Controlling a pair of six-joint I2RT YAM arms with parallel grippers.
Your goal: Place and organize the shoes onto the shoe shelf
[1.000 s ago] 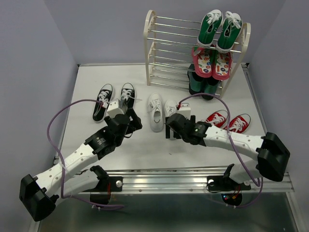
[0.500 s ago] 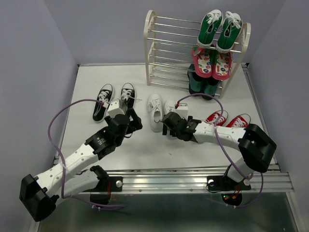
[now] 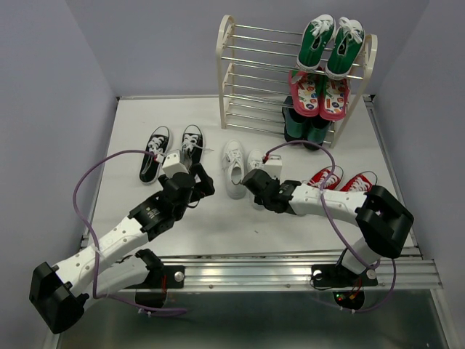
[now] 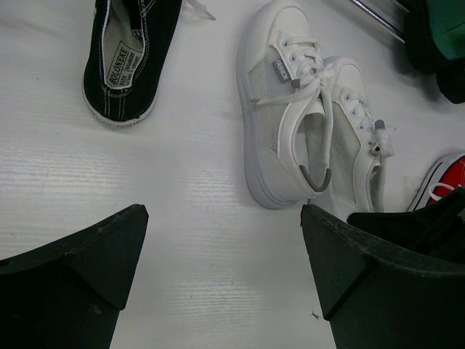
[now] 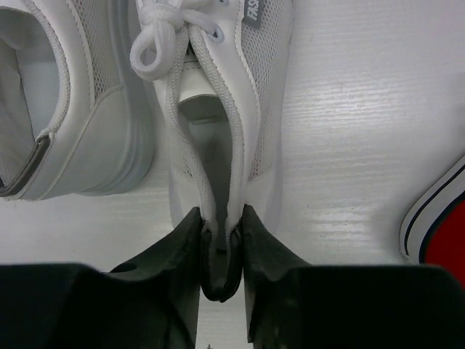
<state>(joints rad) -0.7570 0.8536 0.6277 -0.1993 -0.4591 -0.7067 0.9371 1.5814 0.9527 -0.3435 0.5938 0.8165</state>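
The right tool (image 5: pixel 220 233) pinches the white sneaker (image 5: pixel 263 94) by its heel, toe toward the shelf (image 3: pixel 254 73); left tool (image 4: pixel 222 214) open

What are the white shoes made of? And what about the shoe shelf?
The white shoes look like netted mesh fabric on the sides, with smooth matte trim like leather (maybe fake), woven cloth laces and a rubbery sole. The shoe shelf has thin, shiny silver rods, most likely metal. Its glossy cream side frames are probably plastic, though they might be painted metal.
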